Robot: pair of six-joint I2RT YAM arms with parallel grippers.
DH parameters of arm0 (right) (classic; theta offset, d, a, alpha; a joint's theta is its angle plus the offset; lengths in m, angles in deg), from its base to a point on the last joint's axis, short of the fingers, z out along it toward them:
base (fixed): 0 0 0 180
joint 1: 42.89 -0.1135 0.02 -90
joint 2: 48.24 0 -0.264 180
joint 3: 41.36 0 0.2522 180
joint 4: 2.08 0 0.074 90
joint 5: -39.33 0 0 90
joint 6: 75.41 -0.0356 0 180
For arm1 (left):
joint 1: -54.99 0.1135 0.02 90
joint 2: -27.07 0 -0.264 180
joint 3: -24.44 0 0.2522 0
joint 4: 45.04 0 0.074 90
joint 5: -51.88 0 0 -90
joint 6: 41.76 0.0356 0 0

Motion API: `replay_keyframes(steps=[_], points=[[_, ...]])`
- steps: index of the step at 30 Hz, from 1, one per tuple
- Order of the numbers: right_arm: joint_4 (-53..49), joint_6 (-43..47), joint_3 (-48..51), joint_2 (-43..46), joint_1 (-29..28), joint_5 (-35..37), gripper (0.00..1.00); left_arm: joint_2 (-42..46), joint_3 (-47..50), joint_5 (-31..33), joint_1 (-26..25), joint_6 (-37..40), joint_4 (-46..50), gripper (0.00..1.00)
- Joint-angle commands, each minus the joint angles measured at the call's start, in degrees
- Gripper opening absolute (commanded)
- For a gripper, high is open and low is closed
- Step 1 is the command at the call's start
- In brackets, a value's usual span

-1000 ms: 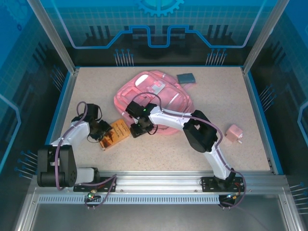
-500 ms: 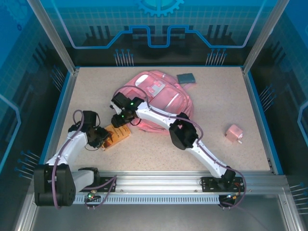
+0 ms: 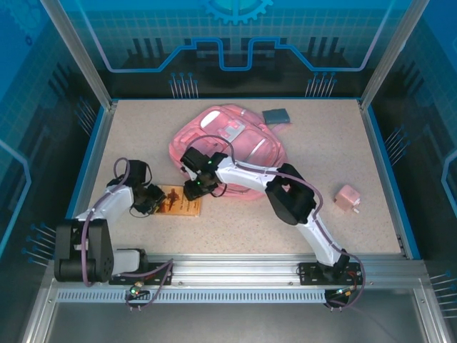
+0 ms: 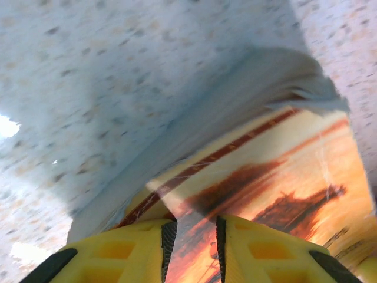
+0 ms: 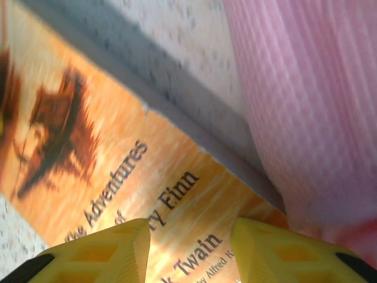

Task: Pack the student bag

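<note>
Your student bag lies flat, just beyond the orange Twain paperback, touching its right end. The bag's long axis slants far-left to near-right. The left gripper is at the paperback's left edge, jaws part open. The right gripper is half-open over its right end.

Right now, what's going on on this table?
Both arms are at an orange paperback on the table, just in front of the pink backpack. The left gripper is at its left end. The right gripper, jaws apart, is over the end nearest the bag. The book is not packed yet.
</note>
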Motion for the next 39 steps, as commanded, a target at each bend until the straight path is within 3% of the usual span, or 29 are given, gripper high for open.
replay_keyframes(steps=[1, 6, 9, 17, 26, 39], points=[[-5.1, -2.6, 8.0, 2.7, -1.3, -1.0, 0.44, -4.9, -1.1, 1.6, 0.4, 2.9, -2.7, 0.34], [-3.1, -1.8, 9.2, 8.1, -2.8, -1.7, 0.47, -5.1, -6.9, -0.2, 0.4, 4.4, -1.3, 0.39], [-3.5, -1.3, 5.3, 8.6, -1.8, 0.7, 0.51, -1.9, -7.0, 0.6, 0.3, 2.0, 3.1, 0.51], [-9.6, 2.7, -10.9, -3.4, 0.3, 3.3, 0.54, 7.2, 1.6, -3.1, -2.1, -4.5, 3.3, 0.58], [-12.2, 5.9, -18.0, -10.7, 0.9, -1.7, 0.53, 4.1, 5.3, -6.0, -5.3, -8.4, -3.8, 0.43], [-13.4, 7.3, -19.0, -9.5, 0.1, -9.3, 0.38, -3.1, 5.5, -3.8, -5.9, -7.6, -5.6, 0.35]])
